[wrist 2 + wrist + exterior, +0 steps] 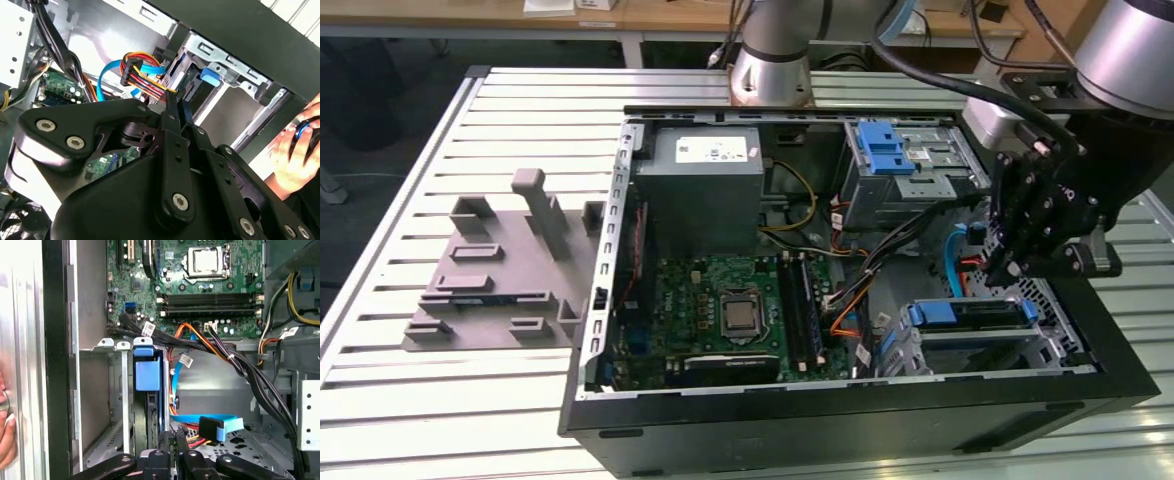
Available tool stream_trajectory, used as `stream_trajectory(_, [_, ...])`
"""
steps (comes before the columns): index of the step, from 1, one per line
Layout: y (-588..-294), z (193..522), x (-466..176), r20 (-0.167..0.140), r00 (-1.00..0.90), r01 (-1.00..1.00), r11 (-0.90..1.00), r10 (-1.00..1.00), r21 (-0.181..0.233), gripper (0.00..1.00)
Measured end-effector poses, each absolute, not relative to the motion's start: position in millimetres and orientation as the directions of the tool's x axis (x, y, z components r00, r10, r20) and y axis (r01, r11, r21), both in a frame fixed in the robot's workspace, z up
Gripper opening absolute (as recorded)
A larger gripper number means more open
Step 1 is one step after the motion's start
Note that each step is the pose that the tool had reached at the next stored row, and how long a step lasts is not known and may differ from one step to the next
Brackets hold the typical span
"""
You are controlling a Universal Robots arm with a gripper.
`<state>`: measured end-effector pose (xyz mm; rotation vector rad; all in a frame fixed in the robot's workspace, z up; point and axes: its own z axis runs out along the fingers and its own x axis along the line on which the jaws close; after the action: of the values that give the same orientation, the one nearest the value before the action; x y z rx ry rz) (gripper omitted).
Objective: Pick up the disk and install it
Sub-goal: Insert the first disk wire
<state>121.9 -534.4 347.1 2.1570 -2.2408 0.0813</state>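
The disk (970, 314), silver-grey in a blue bracket, lies in the lower drive bay at the exterior view's right, inside the open computer case (607, 300). In the first wrist view the disk (148, 375) shows edge-on between the bay's metal rails, blue tab outward. Its blue tab (210, 76) also shows in the second wrist view. My gripper (1007, 272) hangs just above the bay's far end. The fingers (170, 117) stand together, shut, with nothing visible between them. My gripper (172, 440) ends beside the disk's inner end, close to the red-yellow power plug (189, 441).
A blue data cable (212, 424) and black cable bundles (250, 375) cross the space near the fingers. A second blue-bracketed cage (891, 150) sits at the case's back. A person's hand (295, 150) rests outside the case wall. A grey fixture (500, 265) lies on the table.
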Motion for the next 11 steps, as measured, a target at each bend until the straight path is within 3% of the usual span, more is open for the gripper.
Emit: stream_trajectory(11, [-542.7, 341.8, 122.1, 0.058, -0.040, -0.999, 0.040, -0.997, -0.010, 0.16])
